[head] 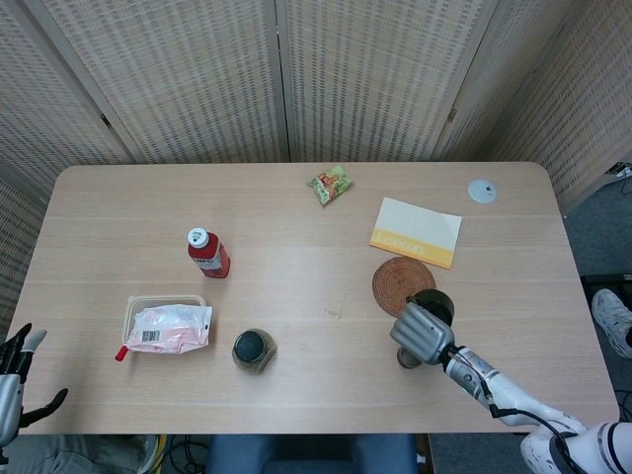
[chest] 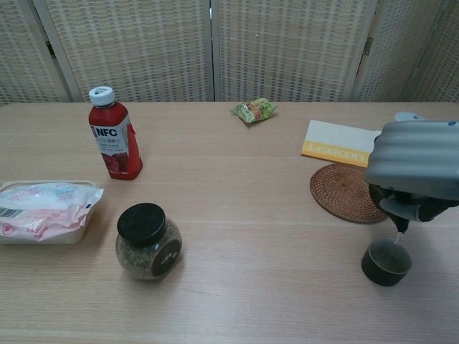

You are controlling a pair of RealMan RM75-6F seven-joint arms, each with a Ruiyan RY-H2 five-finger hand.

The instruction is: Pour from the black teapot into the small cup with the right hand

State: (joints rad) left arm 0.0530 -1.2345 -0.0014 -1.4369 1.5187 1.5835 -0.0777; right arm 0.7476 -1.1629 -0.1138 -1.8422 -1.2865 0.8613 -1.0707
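Wide wooden tabletop (head: 296,286) filling most of the head view, woven screens behind. Right robot hand (chest: 416,161) at the right edge of the chest view, closed around the black teapot (chest: 412,208), held tilted just above the small cup (chest: 386,261); same robot hand (head: 423,331) lower right of centre in the head view. Spout pointing down over the cup's rim, a thin clear stream visible between spout and cup. Cup dark, standing on the tabletop in the lower right of the chest view, just in front of the round woven mat (chest: 344,192); how full, not readable. Left robot hand (head: 15,380) at the lower left corner of the head view, over the tabletop's near left corner, fingers spread, holding nothing.

Yellow-and-white booklet (chest: 341,143) behind the mat, upper right. Shallow plastic tray (chest: 79,229) at the left edge, holding a pink-and-white sealed packet (chest: 43,208) that overhangs its rim. Red juice bottle (chest: 115,143), white cap, upright, upper left, full of red liquid. Squat glass jar (chest: 147,242), black lid, lower left of centre, filled with greenish-brown grainy stuff. Small green snack bag (chest: 254,110) near the far edge, top centre. Small white disc (head: 482,192) at the upper right of the head view.
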